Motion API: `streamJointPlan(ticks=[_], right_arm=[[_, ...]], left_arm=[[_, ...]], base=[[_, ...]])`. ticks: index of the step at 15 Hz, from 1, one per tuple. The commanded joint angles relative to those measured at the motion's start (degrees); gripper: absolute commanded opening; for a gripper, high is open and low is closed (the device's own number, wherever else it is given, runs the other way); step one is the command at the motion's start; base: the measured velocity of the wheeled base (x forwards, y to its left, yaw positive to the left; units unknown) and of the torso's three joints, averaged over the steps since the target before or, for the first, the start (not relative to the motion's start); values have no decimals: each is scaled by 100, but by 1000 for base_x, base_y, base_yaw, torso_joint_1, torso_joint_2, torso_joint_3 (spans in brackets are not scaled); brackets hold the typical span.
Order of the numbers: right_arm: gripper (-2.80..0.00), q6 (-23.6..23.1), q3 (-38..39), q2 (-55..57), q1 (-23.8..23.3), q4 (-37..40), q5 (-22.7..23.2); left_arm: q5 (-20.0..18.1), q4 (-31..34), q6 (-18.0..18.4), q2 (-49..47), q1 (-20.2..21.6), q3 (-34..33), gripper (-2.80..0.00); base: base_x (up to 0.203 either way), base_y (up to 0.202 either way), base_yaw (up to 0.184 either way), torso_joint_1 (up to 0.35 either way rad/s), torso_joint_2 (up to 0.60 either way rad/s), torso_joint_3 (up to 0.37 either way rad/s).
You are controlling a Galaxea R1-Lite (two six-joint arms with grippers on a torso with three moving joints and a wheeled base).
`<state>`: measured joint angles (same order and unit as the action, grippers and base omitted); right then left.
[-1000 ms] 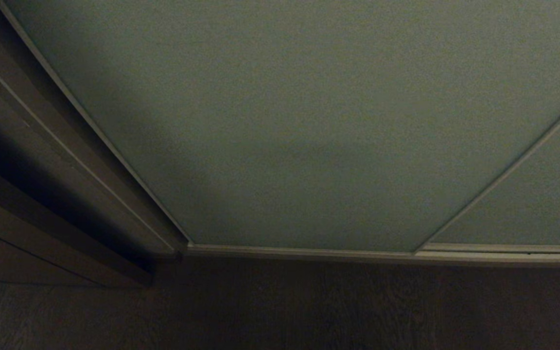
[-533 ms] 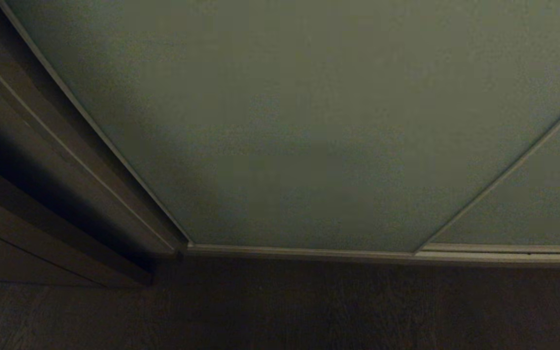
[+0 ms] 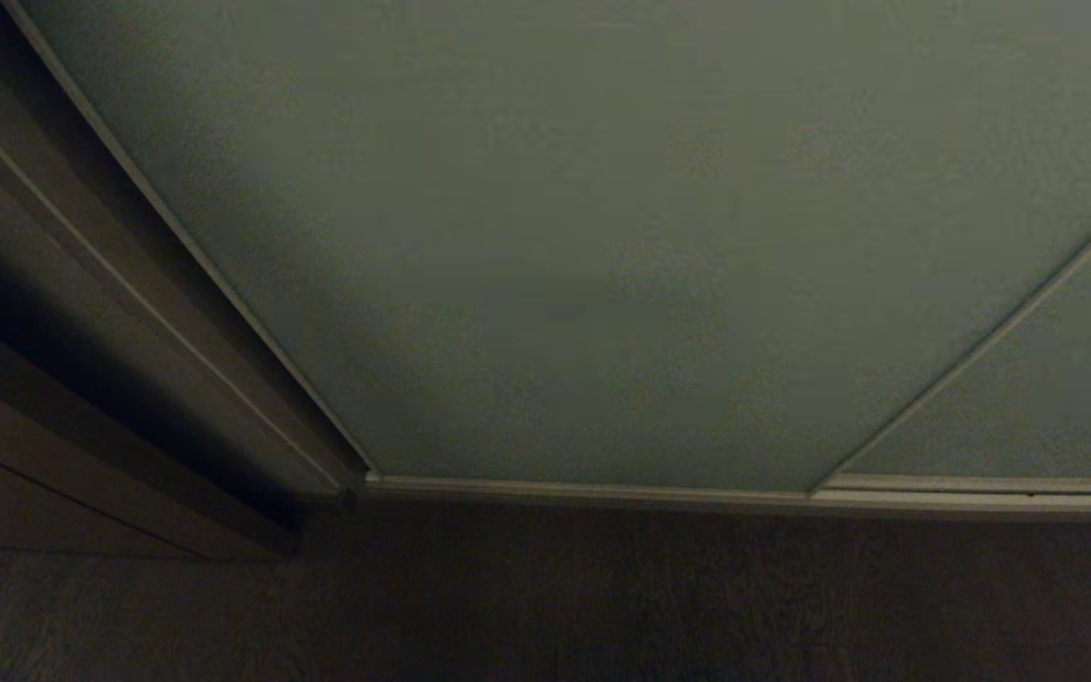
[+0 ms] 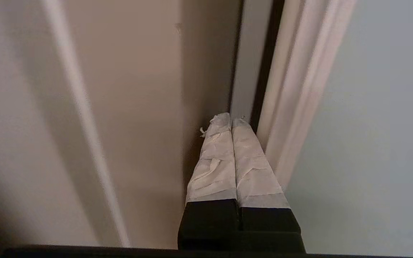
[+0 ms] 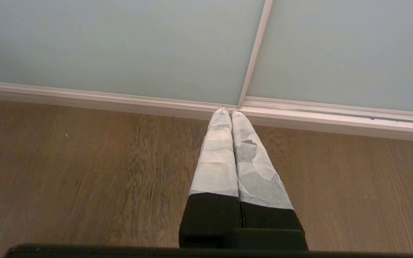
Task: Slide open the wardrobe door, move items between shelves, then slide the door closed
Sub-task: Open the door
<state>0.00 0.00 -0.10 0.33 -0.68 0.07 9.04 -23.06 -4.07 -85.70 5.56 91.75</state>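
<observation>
Change since earlier: the door has just begun to slide right in the head view; the side frame and floor lie as they did a second ago, and neither arm shows there.
Door: the sliding wardrobe door (image 3: 602, 237) fills the head view from 10 to 2 o'clock, almost shut, its cream bottom rail (image 3: 583, 490) running along the floor (image 3: 545, 597) toward 6 o'clock.
Second panel: another pale panel (image 3: 1028, 407) overlaps at 4 o'clock.
Side frame: the dark wooden side frame (image 3: 81, 313) stands at 9 o'clock, just beside the door's left edge.
Left gripper: the left gripper (image 4: 231, 120) is clenched on nothing, taped fingers (image 4: 213, 161) pressed together, tips pointing into the dark gap between the side frame and the door's cream edge (image 4: 292, 107).
Right gripper: the right gripper (image 5: 229, 111) is also clenched and empty, hanging over the floor and pointing at the rail where the two panels meet.
Items, shelves: hidden behind the almost shut door.
Step in hand: opening the door, seemingly at the very start.
Next move: probably the closed tips must keep pushing the cream edge sideways along the track, away from the side frame.
</observation>
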Motion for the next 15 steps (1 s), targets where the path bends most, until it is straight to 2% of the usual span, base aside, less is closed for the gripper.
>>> streamJointPlan(ticks=[1,9,15], right_arm=[[-280,0,0,-8,2,-2,1],[-280,0,0,-8,2,-2,1],[-280,0,0,-8,2,-2,1]], left_arm=[[-72,-15,3,-61,-21,53,-280],[-104,587,29,-17,-614,73,-280],[-42,872,55,-70,-1473,151,-280]], base=[[0,0,0,0,0,0],[0,0,0,0,0,0],[0,0,0,0,0,0]])
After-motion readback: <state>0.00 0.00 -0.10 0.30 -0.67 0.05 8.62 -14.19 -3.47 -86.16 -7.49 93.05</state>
